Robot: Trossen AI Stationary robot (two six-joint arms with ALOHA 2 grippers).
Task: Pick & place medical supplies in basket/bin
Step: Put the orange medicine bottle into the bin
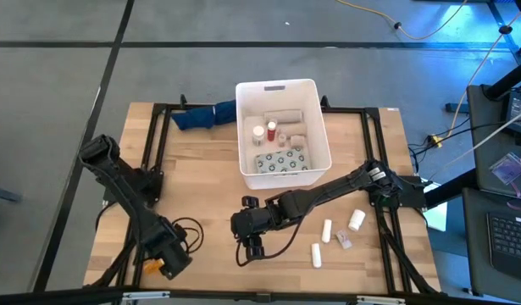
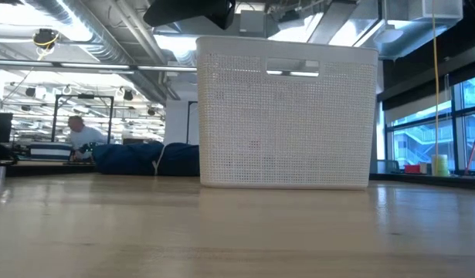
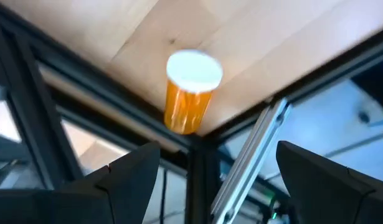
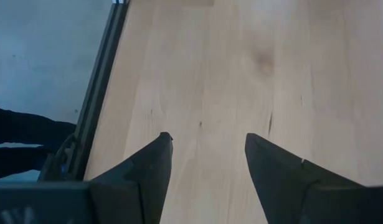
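The white bin [image 1: 313, 163] stands at the table's far middle and also shows in the middle of the low view [image 2: 287, 116]. It holds pill bottles, beige rolls and a grey blister pack [image 1: 281, 159]. My left gripper [image 3: 218, 146] is open near the table's near left corner [image 1: 163, 259], a short way from an orange pill bottle [image 3: 190, 93] with a white cap that faces the fingers. My right gripper [image 4: 208, 137] is open over bare wood near the table's near middle [image 1: 253, 251]. A white bottle [image 1: 356, 220], two white tubes [image 1: 327, 230] and a small grey item [image 1: 344, 241] lie to its right.
A dark blue cloth [image 1: 205, 116] lies left of the bin at the far edge. Black frame rails [image 1: 154, 144] run along the table's sides, and one passes right by the orange bottle [image 3: 116, 106]. A cable [image 1: 281, 246] loops by the right gripper. A person [image 2: 81, 137] is far behind the table.
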